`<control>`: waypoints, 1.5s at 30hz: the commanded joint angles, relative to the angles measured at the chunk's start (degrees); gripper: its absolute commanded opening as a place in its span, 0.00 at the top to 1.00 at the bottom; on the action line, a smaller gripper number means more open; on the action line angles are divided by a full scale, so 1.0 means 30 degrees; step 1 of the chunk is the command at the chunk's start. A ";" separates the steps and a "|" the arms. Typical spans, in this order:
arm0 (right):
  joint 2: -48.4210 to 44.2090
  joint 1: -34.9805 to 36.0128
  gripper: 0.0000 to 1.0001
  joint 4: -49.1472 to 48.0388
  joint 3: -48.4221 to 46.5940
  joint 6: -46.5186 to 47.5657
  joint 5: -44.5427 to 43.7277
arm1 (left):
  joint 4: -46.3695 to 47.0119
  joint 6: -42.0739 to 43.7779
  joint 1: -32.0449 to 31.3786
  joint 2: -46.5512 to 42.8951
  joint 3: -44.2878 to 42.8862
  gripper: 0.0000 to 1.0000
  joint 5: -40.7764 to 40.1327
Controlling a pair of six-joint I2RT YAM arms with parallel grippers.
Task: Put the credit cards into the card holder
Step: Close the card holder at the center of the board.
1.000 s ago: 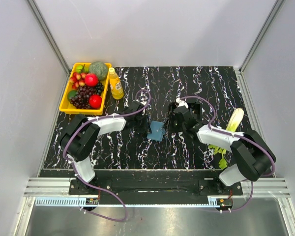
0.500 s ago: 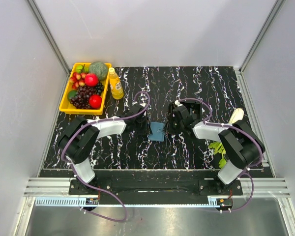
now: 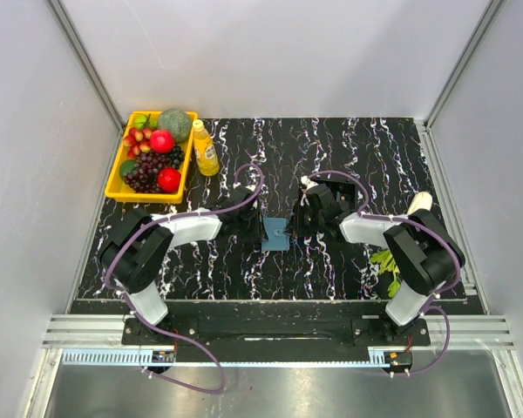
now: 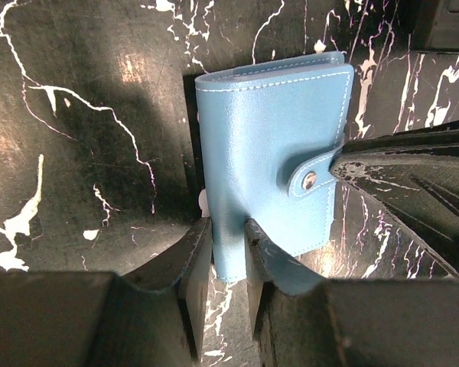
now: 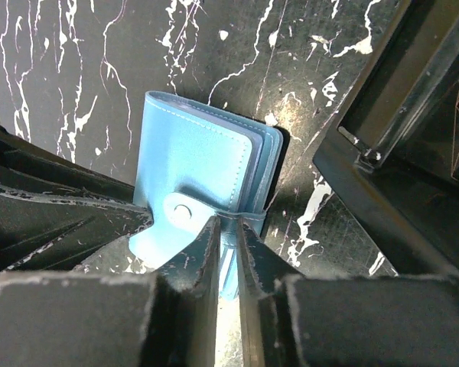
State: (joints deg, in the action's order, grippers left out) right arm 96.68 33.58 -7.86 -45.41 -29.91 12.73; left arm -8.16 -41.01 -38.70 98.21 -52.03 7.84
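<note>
The card holder [image 4: 268, 168], snapped shut at the middle of the table [image 3: 349, 139], was pinched by the left gripper [image 4: 228, 231]. The right gripper [image 5: 227, 229] was moved in and closed on its right edge, likely for opening.

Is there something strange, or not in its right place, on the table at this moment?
Only one thing: the card holder is folded shut, with its snap tab lying over its front, though it is meant to be filled. The left claw and the right claw pinch its opposite edges. Nothing looks spilled or damaged.
</note>
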 commanded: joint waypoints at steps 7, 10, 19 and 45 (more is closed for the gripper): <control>0.1024 0.0669 0.83 0.0739 -0.1442 0.0563 0.0598 | 0.0318 -0.0069 -0.0519 0.0280 -0.0323 0.73 0.0727; 0.0732 0.1168 0.82 0.1711 -0.1710 0.1151 -0.0902 | 0.0406 0.0048 -0.0548 0.0192 -0.0381 0.73 0.0845; -0.0061 0.2047 0.81 0.2325 -0.2236 0.2294 -0.2104 | 0.0084 0.0136 -0.0519 0.0279 -0.0791 0.73 0.0874; -0.1055 0.2780 0.91 0.2442 -0.2617 0.1620 -0.3949 | -0.0033 0.0078 -0.0548 0.0221 -0.0908 0.73 0.0611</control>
State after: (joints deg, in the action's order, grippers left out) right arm 96.79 39.55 0.08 -50.57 -24.45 1.02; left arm -10.31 -40.80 -38.79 98.35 -52.93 7.90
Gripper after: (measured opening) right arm 0.098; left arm 0.271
